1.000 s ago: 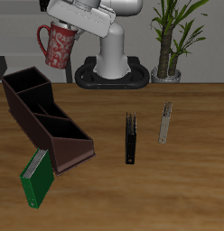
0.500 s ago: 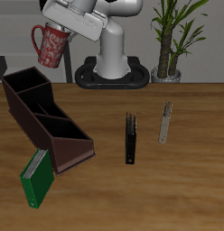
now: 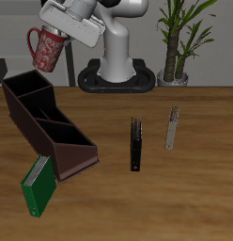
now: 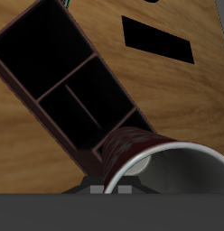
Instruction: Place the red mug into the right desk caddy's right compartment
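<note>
One red mug (image 3: 48,49), one caddy (image 3: 45,124), three books, one plant (image 3: 180,38).

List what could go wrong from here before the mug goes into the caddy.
1. The red mug hangs tilted just above the desk caddy; released now, it would likely drop and bounce.
2. The right compartment is bounded by a wall and divider; a tilted mug or its handle could catch on them.
3. The gripper's hold is hidden, so slip cannot be ruled out.
</note>
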